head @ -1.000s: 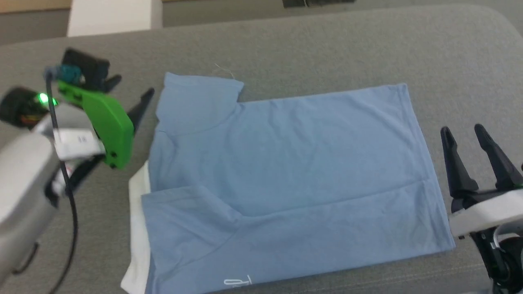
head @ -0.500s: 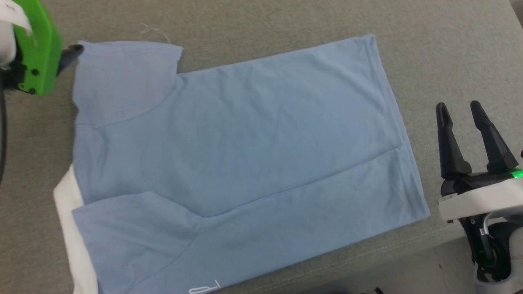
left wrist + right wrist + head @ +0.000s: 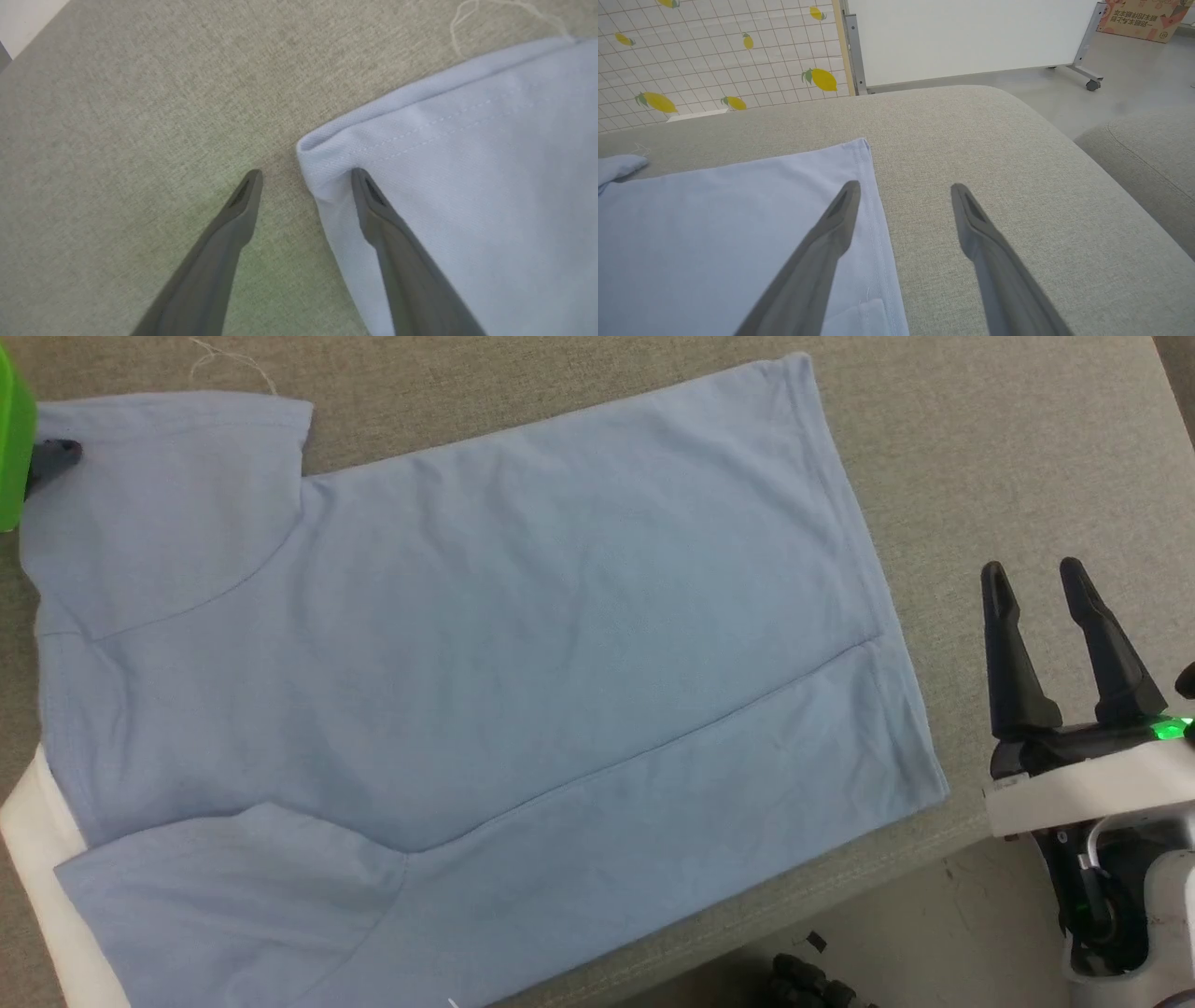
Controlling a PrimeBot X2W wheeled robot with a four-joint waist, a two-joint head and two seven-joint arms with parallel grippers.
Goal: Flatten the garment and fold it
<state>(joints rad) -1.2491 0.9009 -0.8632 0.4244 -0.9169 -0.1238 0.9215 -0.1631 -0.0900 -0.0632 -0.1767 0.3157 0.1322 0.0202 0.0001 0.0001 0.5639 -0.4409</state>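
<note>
Your left gripper (image 3: 303, 175) has its fingers spread wide with nothing clasped between them. In the left wrist view, the corner of a sleeve (image 3: 336, 154) sits right in that gap: the finger on that view's right lies over the stitched hem, and the other lies over bare cushion (image 3: 117, 140). You cannot tell from here whether the tip over the hem is pressing into the fabric. Beyond the fingertips, up and to the right, a loose thread (image 3: 467, 18) curls on the cushion just past the sleeve's edge.

Your right gripper (image 3: 1032, 569) is released too – both fingers parted and empty. In the head view a strip of cushion lies between its fingers and the bottom hem of the garment (image 3: 467, 644), so they are near but apart. In the right wrist view, the hem runs along the inner side of the left-hand finger, while the other finger points over bare cushion.

The garment lies flat between your two grippers, with one long side folded in over the body and a white collar band (image 3: 37, 840) showing at the end nearer your left fingers.
</note>
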